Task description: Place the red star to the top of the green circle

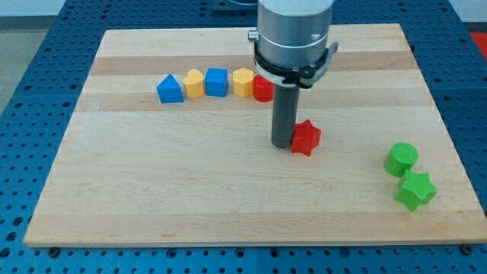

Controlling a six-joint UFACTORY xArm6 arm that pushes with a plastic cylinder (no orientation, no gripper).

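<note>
The red star lies near the middle of the wooden board. My tip stands right against the star's left side, touching it. The green circle sits far to the view's right, near the board's right edge, well apart from the star. The star is left of and slightly above the circle.
A green star lies just below the green circle. A row at the view's upper middle holds a blue triangle-like block, a yellow block, a blue cube, a yellow block and a red block.
</note>
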